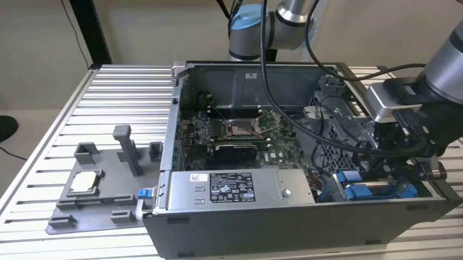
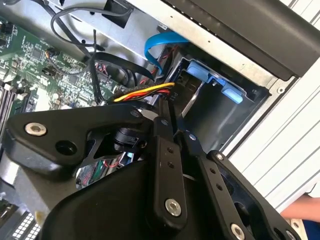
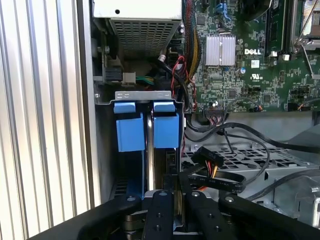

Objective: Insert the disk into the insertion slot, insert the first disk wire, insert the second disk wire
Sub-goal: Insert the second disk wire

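The fingers [image 3: 174, 200] are closed nearly together in both wrist views; they appear to pinch a thin dark part between their tips, though what is held cannot be told. In the second wrist view the fingers [image 2: 172, 131] sit just beside a bundle of yellow, red and black wires [image 2: 145, 93].

Directly beyond the fingertips, the first wrist view shows two blue carriers side by side in the drive cage. The disk [image 3: 165, 125] is seated in the insertion slot [image 3: 145, 97], with its blue front tab facing outward. The other blue carrier [image 3: 129, 127] stands just beside it. A black connector with coloured leads [image 3: 207, 161] lies on the perforated cage plate, near the disk and apart from it.

Farther in, the green motherboard [image 3: 250, 65] carries a silver heatsink [image 3: 220, 50].

In the exterior view, the arm [image 1: 426, 81] reaches into the open computer case [image 1: 289, 216] at the exterior view's right, above the blue carriers. The grey power-supply box [image 1: 239, 187] sits beside them. The case rests on a ribbed metal desk [image 1: 108, 97], next to a grey fixture tray [image 1: 94, 184].
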You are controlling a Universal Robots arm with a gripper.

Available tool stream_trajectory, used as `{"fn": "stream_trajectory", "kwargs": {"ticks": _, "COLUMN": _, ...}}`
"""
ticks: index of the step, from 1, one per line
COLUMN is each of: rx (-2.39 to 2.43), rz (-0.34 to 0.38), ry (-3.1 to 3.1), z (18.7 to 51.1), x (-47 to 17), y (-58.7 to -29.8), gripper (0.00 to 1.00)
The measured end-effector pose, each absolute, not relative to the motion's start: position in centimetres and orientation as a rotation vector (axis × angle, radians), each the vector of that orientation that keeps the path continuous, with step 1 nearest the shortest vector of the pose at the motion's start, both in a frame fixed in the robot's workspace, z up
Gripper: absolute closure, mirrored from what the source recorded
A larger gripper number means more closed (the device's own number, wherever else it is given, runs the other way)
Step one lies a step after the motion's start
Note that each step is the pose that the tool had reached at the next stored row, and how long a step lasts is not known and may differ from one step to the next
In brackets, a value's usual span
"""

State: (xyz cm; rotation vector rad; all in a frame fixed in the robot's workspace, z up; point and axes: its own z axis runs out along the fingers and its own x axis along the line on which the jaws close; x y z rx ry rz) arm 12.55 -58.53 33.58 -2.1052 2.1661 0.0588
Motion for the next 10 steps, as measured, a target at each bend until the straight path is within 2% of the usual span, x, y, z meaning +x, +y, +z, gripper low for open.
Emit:
{"fn": "stream_trajectory", "kwargs": {"ticks": 7, "rx": -2.105, "rz": 0.059, "ry": 2.166, "z": 33.53, "x": 12.54, "y": -58.52, "gripper": 1.0}}
{"fn": "stream_trajectory", "kwargs": {"ticks": 8, "rx": -2.105, "rz": 0.06, "ry": 2.166, "z": 33.5, "x": 12.53, "y": -58.52, "gripper": 0.0}}
{"fn": "stream_trajectory", "kwargs": {"ticks": 10, "rx": -2.104, "rz": 0.061, "ry": 2.165, "z": 33.45, "x": 12.53, "y": -58.53, "gripper": 0.0}}
